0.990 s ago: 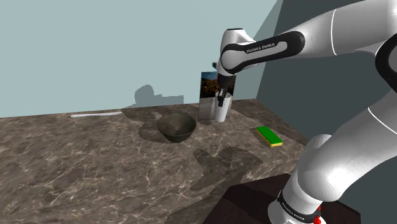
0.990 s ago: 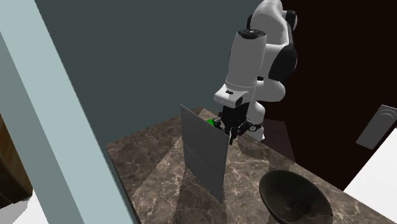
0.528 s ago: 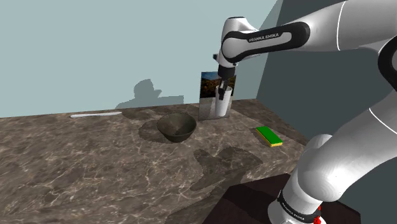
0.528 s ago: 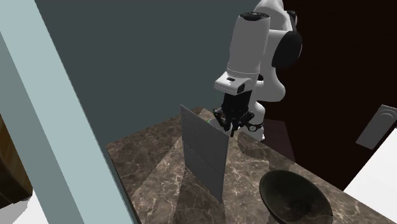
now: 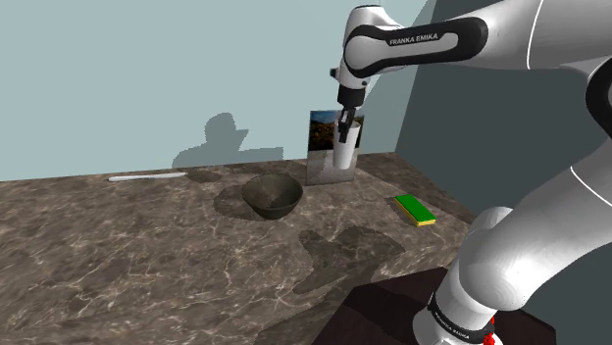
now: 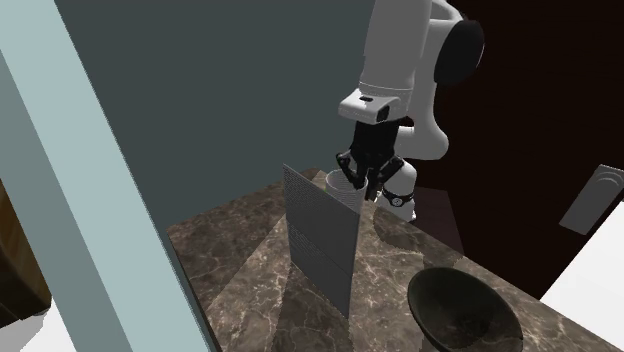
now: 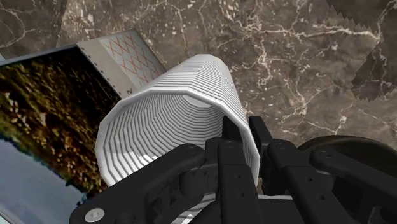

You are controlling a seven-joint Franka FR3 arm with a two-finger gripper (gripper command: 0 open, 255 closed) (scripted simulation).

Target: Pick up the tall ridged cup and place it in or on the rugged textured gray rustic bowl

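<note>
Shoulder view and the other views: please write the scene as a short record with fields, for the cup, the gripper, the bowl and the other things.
cup: white ridged cup, upright, off the marble countertop, by the printed box
gripper: gripper shut on the cup's rim, one finger inside
bowl: dark grey bowl, empty, apart from the cup
other: green sponge on the countertop

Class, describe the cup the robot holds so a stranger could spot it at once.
On the marble counter, find the upright picture box near the wall. Beside it the black hand grips a tall white cup by its rim. Unlike the dark bowl nearby, it is finely ridged.
</note>
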